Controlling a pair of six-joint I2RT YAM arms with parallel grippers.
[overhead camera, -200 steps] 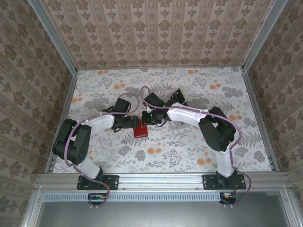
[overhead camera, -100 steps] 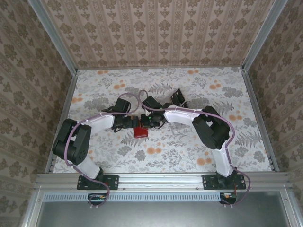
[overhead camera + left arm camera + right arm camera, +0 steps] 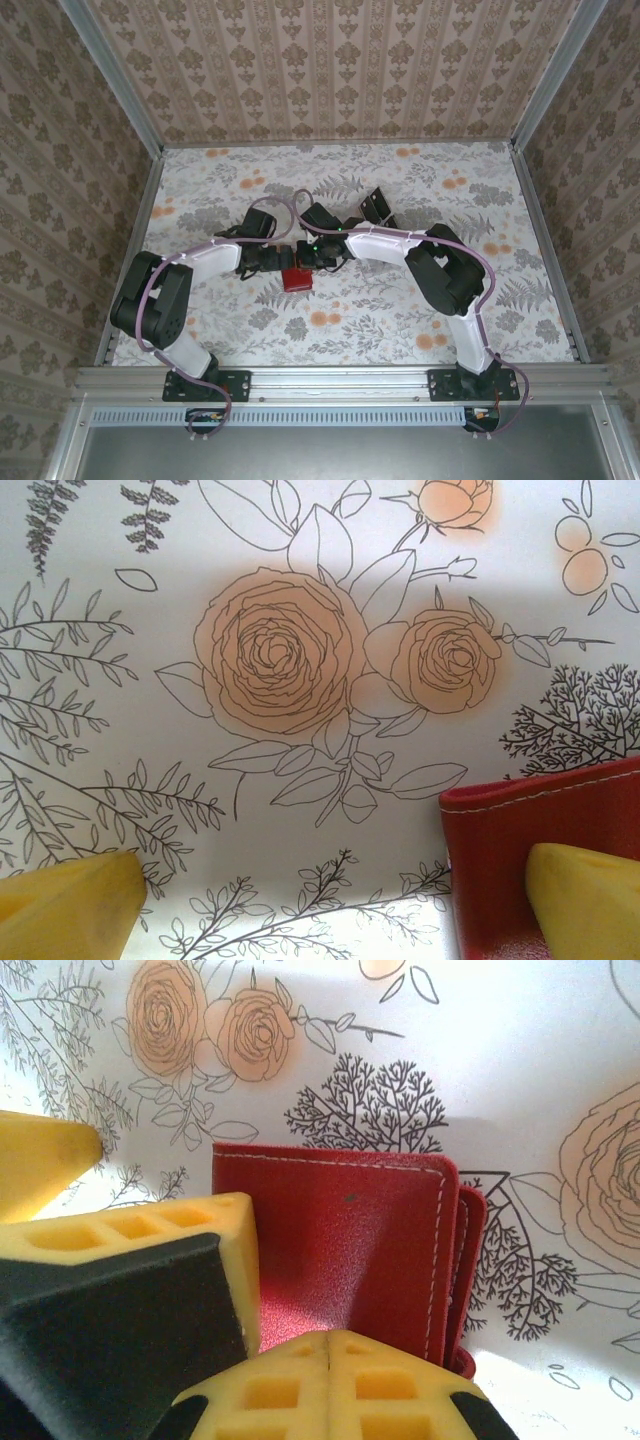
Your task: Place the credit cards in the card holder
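Both end effectors meet at the red card holder, lying mid-counter.
Your left end effector stands wide, with one yellow finger over the holder's corner and the other over bare floral print. Your right end effector is pinched closed, tips together above the folded holder's red face.

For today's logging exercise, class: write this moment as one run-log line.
left pincer: open, straddling card holder edge | right pincer: shut, above card holder | card holder: folded, on table
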